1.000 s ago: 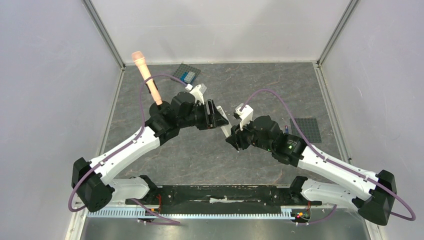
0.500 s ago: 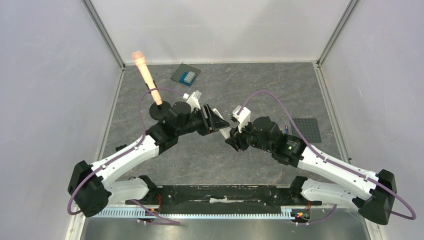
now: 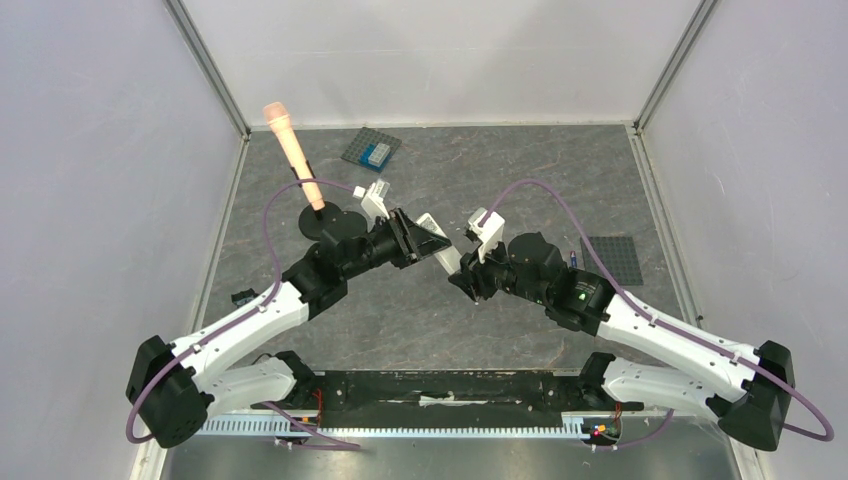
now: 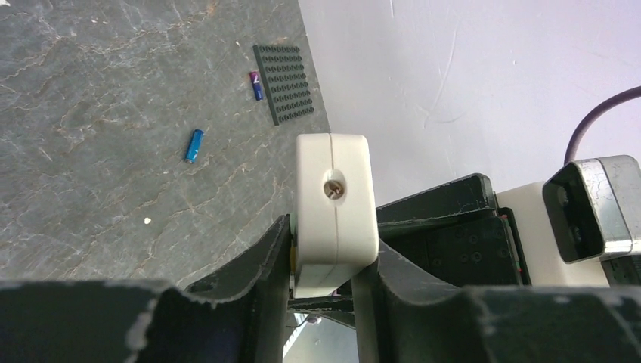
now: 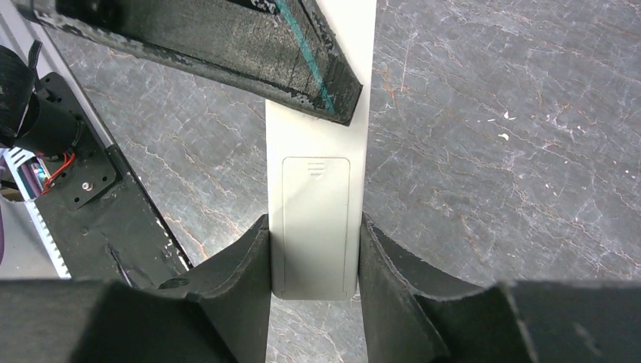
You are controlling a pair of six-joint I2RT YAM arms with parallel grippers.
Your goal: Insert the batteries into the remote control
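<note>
Where the 2 hands meet above the surface (image 4: 91, 113), remote control (image 4: 332, 197) is held off it: left hand (image 4: 325, 253) clamped on one end, right hand (image 5: 314, 242) clamped on other end, w/ battery cover (image 5: 315, 227) on. First battery (image 4: 194, 145) loose on surface; second battery (image 4: 256, 85) just beside edge of grey studded plate (image 4: 291, 83); both well apart from remote.
</note>
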